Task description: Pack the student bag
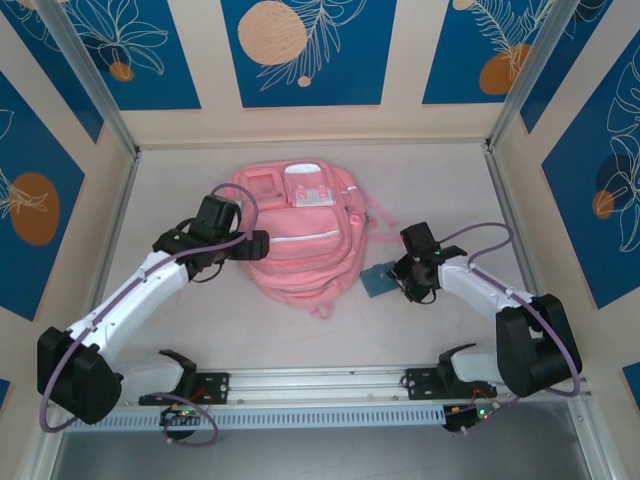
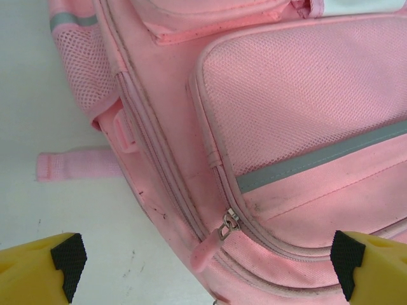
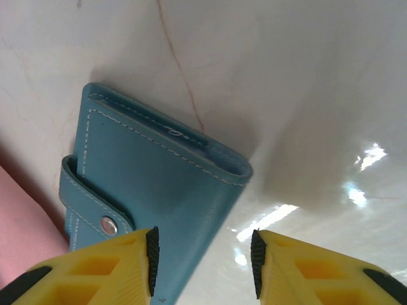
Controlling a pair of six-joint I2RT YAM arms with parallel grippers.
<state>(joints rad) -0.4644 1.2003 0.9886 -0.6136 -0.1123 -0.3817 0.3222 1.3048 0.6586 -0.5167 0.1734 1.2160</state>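
Note:
The student bag, a soft pink backpack with white trim, lies flat in the middle of the table. My left gripper hovers open over its left side; in the left wrist view the bag spreads under the gripper, with a pink zipper pull between the wide-spread fingers. To the bag's right a small teal case lies on the table. My right gripper is open astride the long edge of the case. Its left pad rests over the case and its right pad stands clear of it.
A loose pink strap lies on the table to the bag's left. The bag's pink fabric lies just left of the teal case. Walls enclose the table on three sides, and a rail runs along the near edge.

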